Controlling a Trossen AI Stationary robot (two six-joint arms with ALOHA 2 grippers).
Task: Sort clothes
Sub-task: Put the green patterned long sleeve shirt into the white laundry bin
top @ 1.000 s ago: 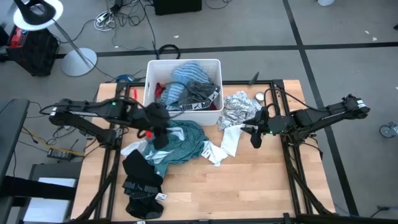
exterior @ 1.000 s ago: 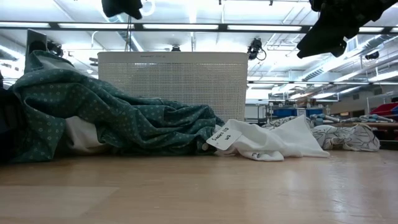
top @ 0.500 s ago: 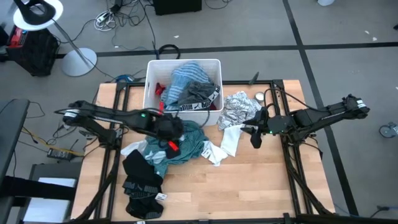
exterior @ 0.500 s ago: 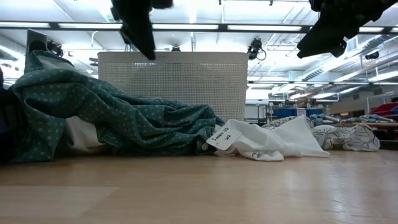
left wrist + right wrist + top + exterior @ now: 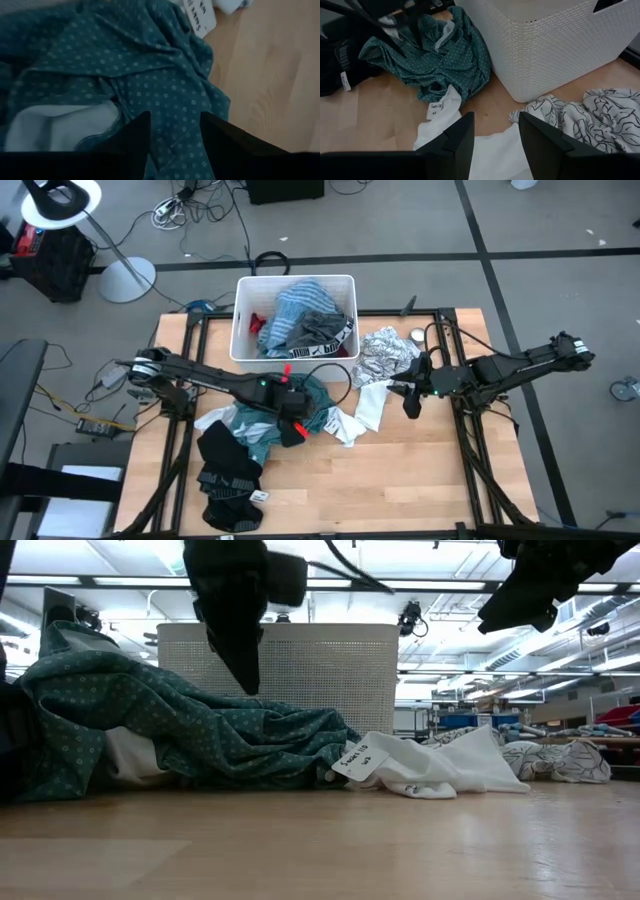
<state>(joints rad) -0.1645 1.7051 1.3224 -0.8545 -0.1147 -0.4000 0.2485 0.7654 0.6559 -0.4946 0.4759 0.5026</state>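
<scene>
One teal garment (image 5: 300, 395) lies just beneath the open left gripper (image 5: 292, 430).

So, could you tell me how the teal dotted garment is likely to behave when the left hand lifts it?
The teal garment lies crumpled in soft folds, so it will probably drape limply from the open left hand. It overlaps a white garment, which might drag along. It looks thin, likely light.
</scene>
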